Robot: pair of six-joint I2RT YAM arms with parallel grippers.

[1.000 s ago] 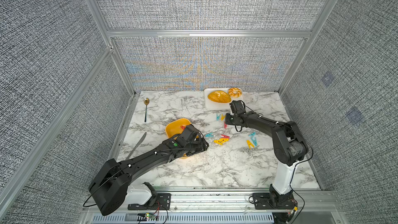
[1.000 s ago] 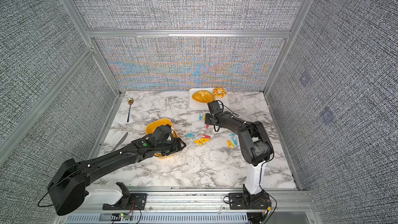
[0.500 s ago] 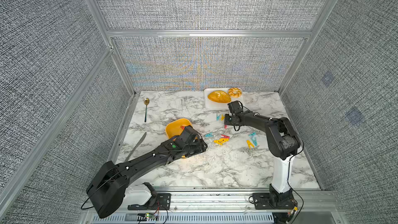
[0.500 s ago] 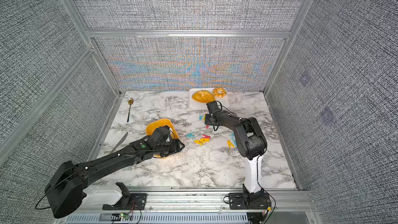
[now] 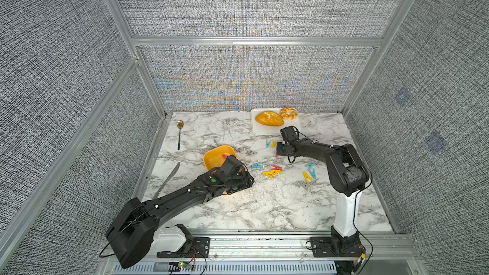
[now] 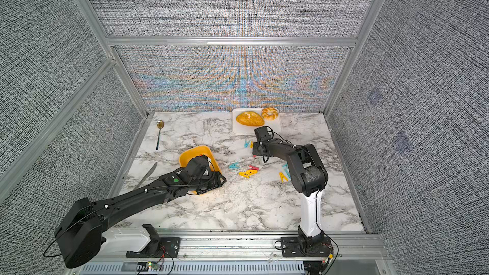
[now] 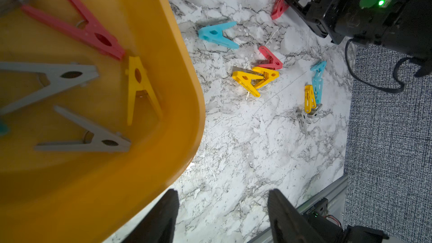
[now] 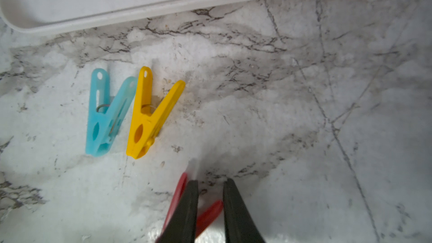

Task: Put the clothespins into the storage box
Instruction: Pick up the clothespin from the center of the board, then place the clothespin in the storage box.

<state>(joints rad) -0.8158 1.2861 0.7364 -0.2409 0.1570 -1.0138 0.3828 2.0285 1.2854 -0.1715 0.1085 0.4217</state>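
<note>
The yellow-orange storage box (image 5: 214,154) (image 7: 187,90) lies left of centre, holding red, yellow and grey clothespins (image 7: 93,33). My left gripper (image 7: 223,197) hovers open over the box's near right corner (image 6: 219,181), nothing between its fingers. Loose clothespins lie on the marble: a teal one (image 5: 256,165), a red and yellow cluster (image 5: 272,171), a yellow, teal and grey cluster (image 5: 309,174), and a teal and yellow pair (image 8: 135,113) by the tray. My right gripper (image 8: 210,183) is down on the table, closing on a red clothespin (image 8: 208,213) (image 7: 279,3), one leg between the fingers.
A white tray (image 5: 264,131) with a bread loaf and a bun sits at the back, just behind my right gripper. A spoon (image 5: 180,133) and a knife (image 5: 166,181) lie along the left edge. Textured walls enclose the table on three sides.
My right gripper's fingers have closed in on the red clothespin, and the right arm's elbow has swung inward. The left arm has barely moved.
</note>
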